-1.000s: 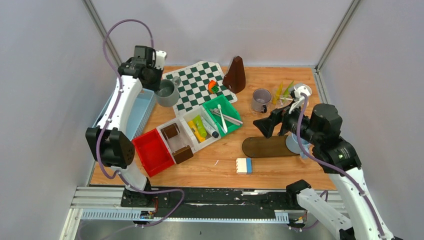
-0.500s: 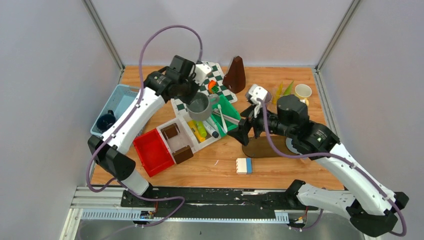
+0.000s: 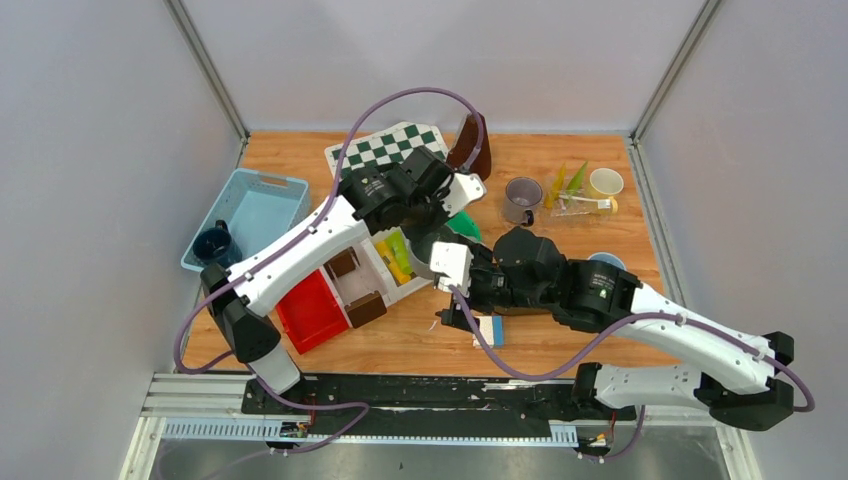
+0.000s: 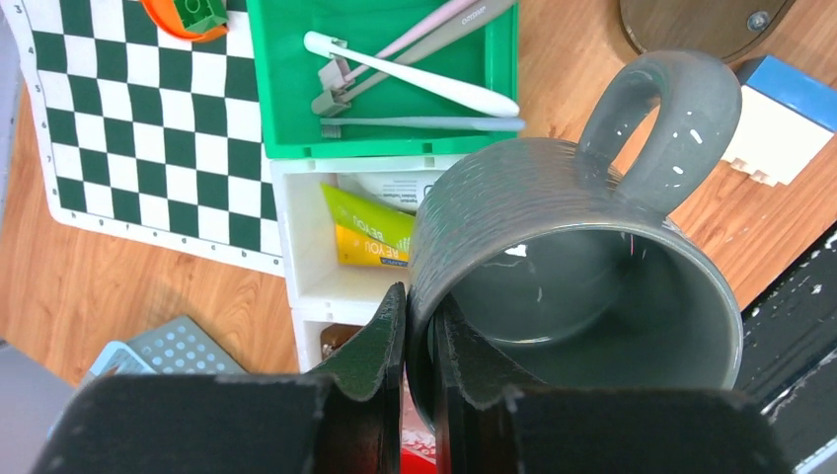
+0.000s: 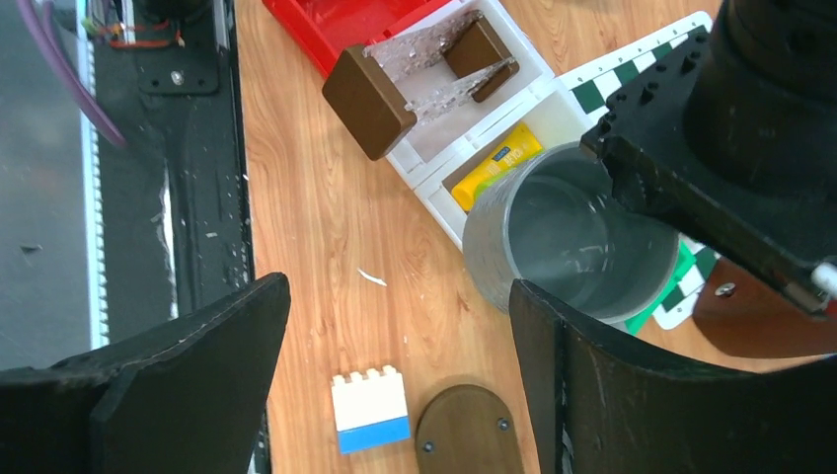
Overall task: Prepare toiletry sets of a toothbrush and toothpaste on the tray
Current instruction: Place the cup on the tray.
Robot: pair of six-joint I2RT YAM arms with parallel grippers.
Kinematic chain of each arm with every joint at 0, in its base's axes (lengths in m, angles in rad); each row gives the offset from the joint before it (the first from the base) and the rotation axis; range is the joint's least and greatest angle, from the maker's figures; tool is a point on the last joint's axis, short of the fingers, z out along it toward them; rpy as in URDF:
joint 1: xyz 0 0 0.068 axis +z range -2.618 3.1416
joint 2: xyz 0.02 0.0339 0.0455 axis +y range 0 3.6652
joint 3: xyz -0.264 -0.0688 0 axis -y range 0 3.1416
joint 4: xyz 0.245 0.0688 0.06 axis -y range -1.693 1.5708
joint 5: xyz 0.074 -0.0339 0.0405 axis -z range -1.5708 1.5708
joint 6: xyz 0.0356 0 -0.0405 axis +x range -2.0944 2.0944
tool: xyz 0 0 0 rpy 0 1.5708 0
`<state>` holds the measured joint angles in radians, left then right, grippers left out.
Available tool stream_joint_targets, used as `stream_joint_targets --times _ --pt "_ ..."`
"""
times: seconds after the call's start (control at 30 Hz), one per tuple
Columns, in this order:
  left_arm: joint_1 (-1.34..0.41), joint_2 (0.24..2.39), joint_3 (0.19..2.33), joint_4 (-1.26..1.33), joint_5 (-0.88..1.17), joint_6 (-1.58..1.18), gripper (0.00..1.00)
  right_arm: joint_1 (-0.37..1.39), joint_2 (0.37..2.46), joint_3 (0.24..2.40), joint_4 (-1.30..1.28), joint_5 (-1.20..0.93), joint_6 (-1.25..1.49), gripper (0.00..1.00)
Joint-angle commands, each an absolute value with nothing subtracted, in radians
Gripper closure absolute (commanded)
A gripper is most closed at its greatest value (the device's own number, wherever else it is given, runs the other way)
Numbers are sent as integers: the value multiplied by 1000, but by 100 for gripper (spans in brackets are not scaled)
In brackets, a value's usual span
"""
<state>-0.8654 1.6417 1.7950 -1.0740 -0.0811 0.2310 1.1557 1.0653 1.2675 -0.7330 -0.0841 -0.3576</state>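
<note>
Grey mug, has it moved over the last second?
Yes. The grey mug went right and nearer, from the checkerboard's left edge to the white bin.

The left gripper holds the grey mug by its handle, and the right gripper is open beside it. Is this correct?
Not quite: the left gripper holds the grey mug by its rim, not its handle, as the left wrist view shows. The right gripper is open beside it.

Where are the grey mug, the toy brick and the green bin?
grey mug (image 4: 513, 188), left wrist view, outer wall
toy brick (image 5: 369, 397), right wrist view, white half
green bin (image 4: 395, 146), left wrist view, side wall
</note>
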Motion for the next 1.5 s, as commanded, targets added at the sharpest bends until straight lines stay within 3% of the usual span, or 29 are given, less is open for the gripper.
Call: stream_joint_targets --times 0.0,0.53,0.7,1.13,1.23,1.37,1.43,1.47 --pt "-915 1646 1874 -1056 -149 251 100 1186 1069 1263 -752 -7 -491 17" --pt "-1043 1732 1955 -1106 -197 297 100 1195 1157 1184 -806 126 -621 27" --pt "-1063 1754 1981 -1106 -193 311 100 1195 1188 1169 -811 116 -629 36" --pt "-1100 1712 1926 -1093 -162 378 100 1195 1217 1149 -815 97 -634 97" --pt "-1100 1687 1895 -1072 -160 383 100 1195 1224 1150 -822 96 -627 100" --pt "-1100 1656 1862 -1035 -198 386 85 1193 1224 1150 -826 93 -606 100" --pt "-1100 1642 1850 -1016 -229 385 66 1192 1220 1149 -828 96 -592 100" --pt "-1100 1633 1841 -1000 -254 383 62 1191 1218 1148 -832 98 -584 100"
